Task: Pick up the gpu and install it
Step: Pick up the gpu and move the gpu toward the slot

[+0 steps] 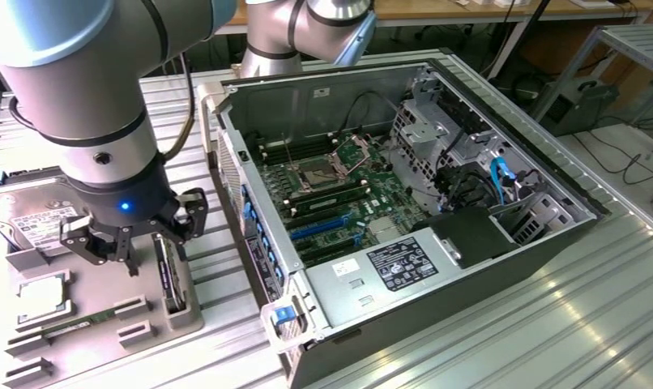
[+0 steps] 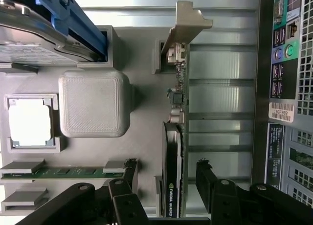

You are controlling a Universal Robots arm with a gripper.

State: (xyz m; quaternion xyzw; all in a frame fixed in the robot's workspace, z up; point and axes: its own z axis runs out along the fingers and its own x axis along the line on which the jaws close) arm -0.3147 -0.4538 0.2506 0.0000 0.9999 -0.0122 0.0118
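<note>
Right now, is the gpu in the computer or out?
Out. The gpu stands on edge in the gray holder beside the computer case, between the open jaws of the gripper.

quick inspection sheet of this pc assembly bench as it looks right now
surface: ribbed aluminium table, carrying the tray and case
job's things: gpu on edge in a slot of the gray parts tray; computer case open, motherboard exposed
clutter: hard drive, cpu, memory stick in the same tray
grippers: gripper open, one finger each side of the gpu, not touching
cables: blue cable inside the case; black cable beside the arm
surroundings: metal rack, floor cables
</note>
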